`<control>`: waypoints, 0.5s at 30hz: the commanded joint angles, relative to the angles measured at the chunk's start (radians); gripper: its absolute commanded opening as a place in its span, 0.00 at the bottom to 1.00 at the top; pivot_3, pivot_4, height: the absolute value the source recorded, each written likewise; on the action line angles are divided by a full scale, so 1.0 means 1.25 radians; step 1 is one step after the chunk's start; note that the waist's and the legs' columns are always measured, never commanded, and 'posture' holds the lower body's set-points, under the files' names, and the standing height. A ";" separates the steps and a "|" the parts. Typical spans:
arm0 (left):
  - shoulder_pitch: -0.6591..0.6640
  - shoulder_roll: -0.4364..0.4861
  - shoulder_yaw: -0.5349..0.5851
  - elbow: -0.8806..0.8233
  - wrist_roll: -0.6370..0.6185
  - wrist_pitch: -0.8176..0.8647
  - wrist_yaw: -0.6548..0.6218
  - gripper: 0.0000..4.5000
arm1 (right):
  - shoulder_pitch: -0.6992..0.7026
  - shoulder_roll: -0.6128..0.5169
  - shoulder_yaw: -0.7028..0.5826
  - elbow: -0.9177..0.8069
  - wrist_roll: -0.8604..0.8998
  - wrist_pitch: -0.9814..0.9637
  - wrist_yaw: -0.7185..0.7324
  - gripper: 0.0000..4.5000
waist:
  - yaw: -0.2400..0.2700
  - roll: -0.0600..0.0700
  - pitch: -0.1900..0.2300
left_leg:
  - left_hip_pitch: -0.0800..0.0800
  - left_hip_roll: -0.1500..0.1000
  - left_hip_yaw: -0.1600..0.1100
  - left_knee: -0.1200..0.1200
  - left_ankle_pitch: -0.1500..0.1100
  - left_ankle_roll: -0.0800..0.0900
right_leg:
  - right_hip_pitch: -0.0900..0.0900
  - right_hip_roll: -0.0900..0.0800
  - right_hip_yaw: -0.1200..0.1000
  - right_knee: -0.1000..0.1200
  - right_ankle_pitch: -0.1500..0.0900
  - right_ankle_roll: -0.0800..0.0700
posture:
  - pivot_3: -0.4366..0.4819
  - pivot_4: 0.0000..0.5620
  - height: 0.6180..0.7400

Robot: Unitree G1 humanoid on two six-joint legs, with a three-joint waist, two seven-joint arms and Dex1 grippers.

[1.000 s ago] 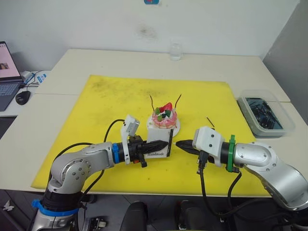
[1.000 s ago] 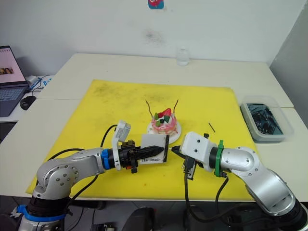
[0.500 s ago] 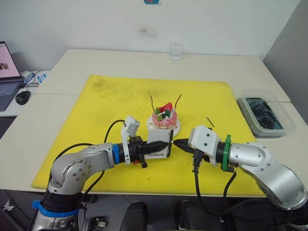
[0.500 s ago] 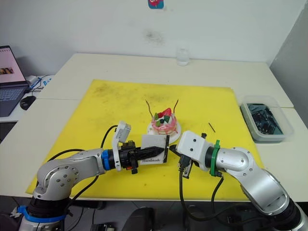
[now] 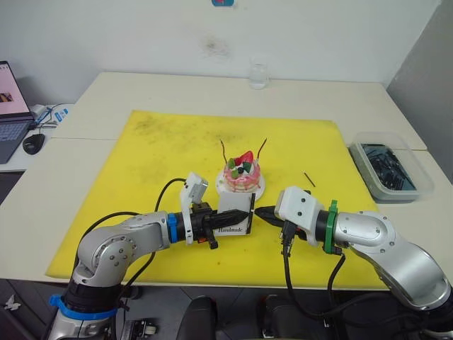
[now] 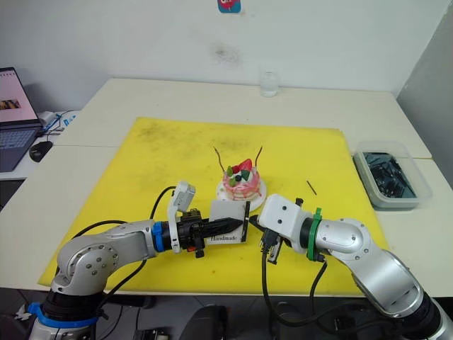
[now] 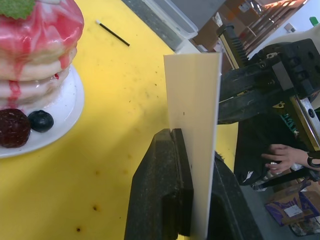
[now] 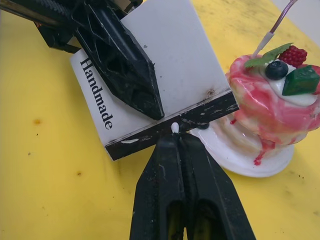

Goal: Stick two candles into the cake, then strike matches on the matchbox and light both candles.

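The pink-and-white cake point(image 5: 242, 172) sits on its small white plate point(image 8: 235, 155) on the yellow mat, with two thin candles point(image 5: 222, 151) point(image 5: 262, 147) standing in it. Just in front of the cake my left gripper point(image 5: 241, 212) is shut on the white matchbox point(image 8: 155, 85), holding it upright on edge. From the right, my right gripper point(image 8: 177, 142) is shut on a match. The match's pale tip point(image 8: 174, 128) touches the black striking strip point(image 8: 150, 135). A second match point(image 5: 309, 179) lies on the mat to the right of the cake.
The yellow mat point(image 5: 163, 142) covers the middle of the table. A clear bin point(image 5: 391, 166) of dark parts stands at the right edge and a glass point(image 5: 258, 74) at the back. A laptop point(image 5: 10, 106) and mouse point(image 5: 32, 143) lie far left. A person's hand point(image 7: 282, 155) shows beyond the table.
My right gripper has moved left with the match, closing the gap to the matchbox until the tip meets the strip. The left gripper and matchbox have barely shifted.
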 commanded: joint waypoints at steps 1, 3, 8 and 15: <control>-0.004 -0.008 -0.013 -0.039 -0.003 -0.021 -0.030 0.00 | -0.006 0.001 0.013 -0.018 -0.008 0.010 -0.005 0.00 | 0.000 0.000 0.000 | 0.000 0.000 0.000 0.000 0.000 0.000 | 0.000 0.000 0.000 0.000 0.000 0.000 | 0.48 0.27 1.00; -0.004 -0.005 -0.019 -0.043 0.003 -0.024 -0.038 0.00 | -0.008 0.004 0.015 -0.016 -0.010 0.014 -0.008 0.00 | 0.000 0.000 0.000 | 0.000 0.000 0.000 0.000 0.000 0.000 | 0.000 0.000 0.000 0.000 0.000 0.000 | 0.48 0.27 1.00; 0.005 -0.001 -0.036 -0.060 0.007 -0.019 -0.059 0.00 | -0.023 0.041 0.009 -0.002 -0.018 0.017 -0.031 0.00 | 0.000 0.000 0.000 | 0.000 0.000 0.000 0.000 0.000 0.000 | 0.000 0.000 0.000 0.000 0.000 0.000 | 0.48 0.27 1.00; 0.057 0.065 0.001 -0.079 -0.046 0.024 -0.105 0.00 | -0.077 0.136 -0.126 0.028 -0.059 0.003 -0.150 0.00 | -0.004 0.000 0.000 | 0.000 0.000 0.000 0.000 0.000 0.000 | 0.000 0.000 0.000 0.000 0.000 0.000 | 0.48 0.27 1.00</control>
